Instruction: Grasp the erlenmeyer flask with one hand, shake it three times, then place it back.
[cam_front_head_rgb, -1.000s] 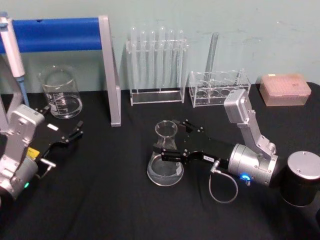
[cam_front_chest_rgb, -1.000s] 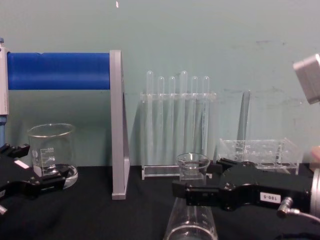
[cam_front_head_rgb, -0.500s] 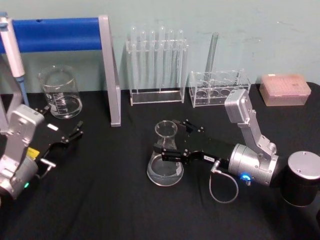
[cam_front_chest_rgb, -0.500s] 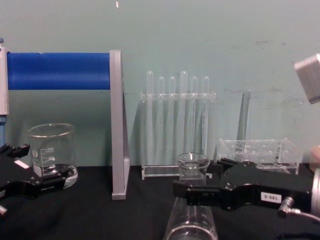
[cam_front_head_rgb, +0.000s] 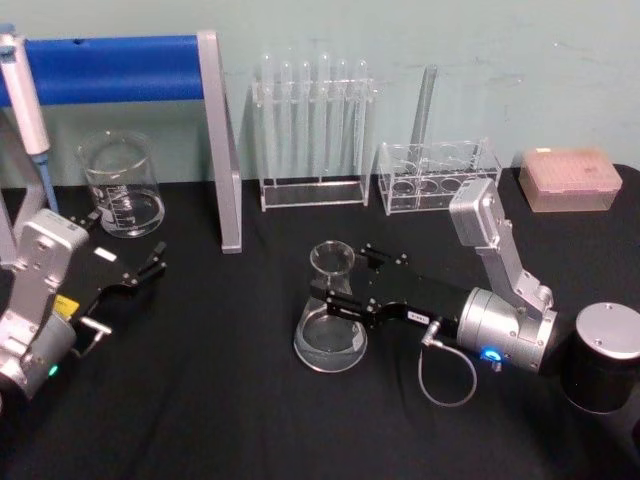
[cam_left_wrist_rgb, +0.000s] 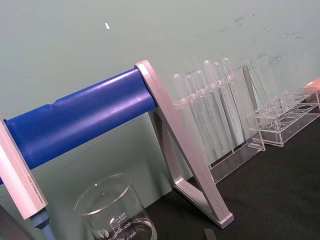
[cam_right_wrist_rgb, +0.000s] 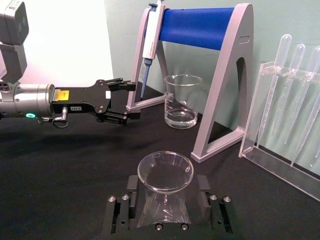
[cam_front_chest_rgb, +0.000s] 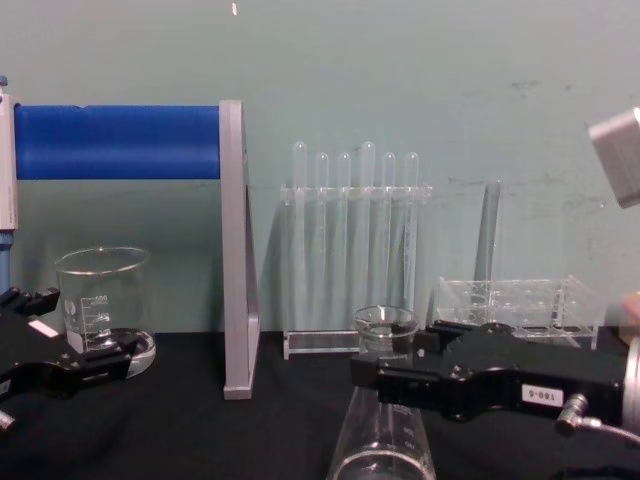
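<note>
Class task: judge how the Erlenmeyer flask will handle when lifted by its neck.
The erlenmeyer flask is clear glass: probably fragile, and slippery for the right tool straddling its neck. Its wide base suggests it won't tip easily. It holds only a little clear liquid, so probably light.

Right arm. My right gripper (cam_front_head_rgb: 340, 272) is a black, blocky housing with small silver screw heads (cam_right_wrist_rgb: 159, 227) on its front face. A white label (cam_front_chest_rgb: 540, 394) with dark digits sits on its side. Behind the hand is a silver cylindrical wrist (cam_front_head_rgb: 505, 335) carrying a blue light (cam_front_head_rgb: 488, 353). A thin grey cable (cam_front_head_rgb: 445, 378) loops out from a silver plug (cam_front_head_rgb: 432, 335) there. Beyond the wrist, my forearm link (cam_front_head_rgb: 485, 225) is black and round, with a silver cap.

Left arm. My left gripper (cam_front_head_rgb: 160, 257) is black too, with a white tag (cam_front_head_rgb: 105, 255) near the front and a yellow sticker (cam_right_wrist_rgb: 61, 93) toward the wrist. Behind these are a silver cylinder (cam_right_wrist_rgb: 32, 97), a green light (cam_right_wrist_rgb: 31, 115) and a short cable loop (cam_right_wrist_rgb: 61, 122).
</note>
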